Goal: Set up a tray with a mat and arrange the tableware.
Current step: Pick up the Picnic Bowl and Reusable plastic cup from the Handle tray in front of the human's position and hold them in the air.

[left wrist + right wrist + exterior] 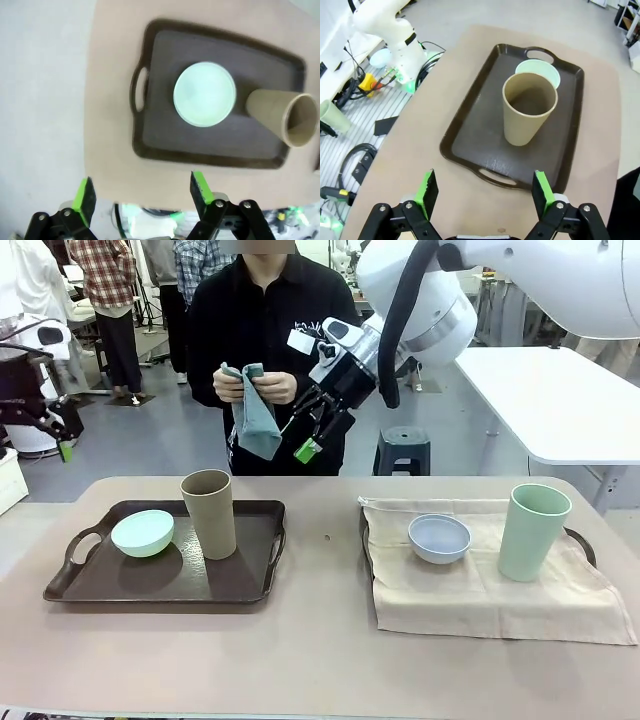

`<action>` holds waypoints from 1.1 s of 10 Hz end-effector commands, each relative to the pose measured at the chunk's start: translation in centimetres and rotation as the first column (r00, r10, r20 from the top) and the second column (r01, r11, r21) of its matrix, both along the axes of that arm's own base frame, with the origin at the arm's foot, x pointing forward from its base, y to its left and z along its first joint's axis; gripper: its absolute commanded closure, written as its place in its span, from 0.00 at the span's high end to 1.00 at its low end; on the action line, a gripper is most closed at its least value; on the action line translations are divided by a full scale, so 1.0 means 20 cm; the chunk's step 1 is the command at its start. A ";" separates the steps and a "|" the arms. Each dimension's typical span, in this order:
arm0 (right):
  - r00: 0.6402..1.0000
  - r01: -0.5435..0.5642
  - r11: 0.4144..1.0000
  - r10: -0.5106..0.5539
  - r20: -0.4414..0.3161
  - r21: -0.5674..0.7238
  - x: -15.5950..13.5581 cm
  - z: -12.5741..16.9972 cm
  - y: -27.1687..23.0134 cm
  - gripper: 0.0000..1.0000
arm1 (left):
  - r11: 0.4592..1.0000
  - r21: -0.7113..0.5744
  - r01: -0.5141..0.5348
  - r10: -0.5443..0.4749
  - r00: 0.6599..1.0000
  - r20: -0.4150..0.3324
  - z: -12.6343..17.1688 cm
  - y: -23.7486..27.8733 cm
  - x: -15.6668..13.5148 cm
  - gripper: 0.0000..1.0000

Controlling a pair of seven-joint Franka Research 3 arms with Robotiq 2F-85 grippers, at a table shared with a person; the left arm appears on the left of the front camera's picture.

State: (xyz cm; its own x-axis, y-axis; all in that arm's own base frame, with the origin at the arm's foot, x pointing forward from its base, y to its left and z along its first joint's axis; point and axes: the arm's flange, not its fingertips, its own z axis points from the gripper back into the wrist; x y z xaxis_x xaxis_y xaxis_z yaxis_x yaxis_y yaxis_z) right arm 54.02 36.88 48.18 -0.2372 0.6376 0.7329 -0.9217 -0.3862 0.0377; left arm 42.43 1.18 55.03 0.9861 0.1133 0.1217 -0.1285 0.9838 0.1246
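The tan table [320, 660] spans the front view. Above its far side the white right arm [520, 280] reaches in from the upper right. A person [260, 320] in a black top stands across the table from us.

On the table's left side lies a dark brown tray [160, 585] with handles at both ends. On the right side we see a beige mat [480, 590] spread over a second tray [583, 543]. Only that tray's dark rim and one handle show at the mat's edges. The mat's near edge hangs over onto the table.

The tan cup [209, 513] stands upright on the dark brown tray, right of its middle. The pale green cup [533, 531] stands upright on the mat, at its right end. The mint-green bowl [142, 533] sits on the dark brown tray just left of the tan cup. The bluish-white bowl [439, 537] sits on the mat, left of the pale green cup and apart from it.

The right gripper [300, 438] hangs high over the table's far edge, in front of the person. In its own wrist view the right gripper [484, 195] has its jaws spread wide and holds nothing. The left gripper [142, 195] looks down on the dark brown tray from well above, jaws likewise wide and empty.

The person's hands [275, 388] hold a teal cloth [255, 415] at chest height.
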 end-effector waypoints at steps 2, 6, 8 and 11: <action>0.976 0.209 0.978 -0.208 0.068 -0.008 -0.01 -0.26 0.04 0.97 | 0.926 0.049 0.374 -0.366 0.860 0.356 -0.05 0.02 -0.11 0.99; 0.969 0.245 0.969 -0.245 -0.033 -0.017 -0.06 -0.50 0.20 0.97 | 0.900 -0.070 0.430 -0.396 0.875 0.279 -0.22 -0.01 -0.03 0.99; 0.975 0.218 0.976 -0.218 -0.032 0.009 -0.08 -0.52 0.28 0.97 | 0.929 -0.153 0.336 -0.318 0.939 0.130 -0.27 -0.01 0.01 0.99; 0.987 0.158 0.987 -0.158 -0.033 0.011 -0.09 -0.52 0.31 0.97 | 0.928 -0.138 0.347 -0.331 0.935 0.129 -0.38 -0.01 -0.02 0.99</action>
State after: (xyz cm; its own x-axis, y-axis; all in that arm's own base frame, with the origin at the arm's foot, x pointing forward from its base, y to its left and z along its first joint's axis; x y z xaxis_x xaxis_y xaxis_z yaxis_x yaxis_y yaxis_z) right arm 51.90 43.53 37.92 -0.0915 0.6706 0.7361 -0.9773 -0.2023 0.0628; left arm 43.06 1.06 47.55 0.9743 -0.1331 0.1816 0.1421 0.9892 -0.0371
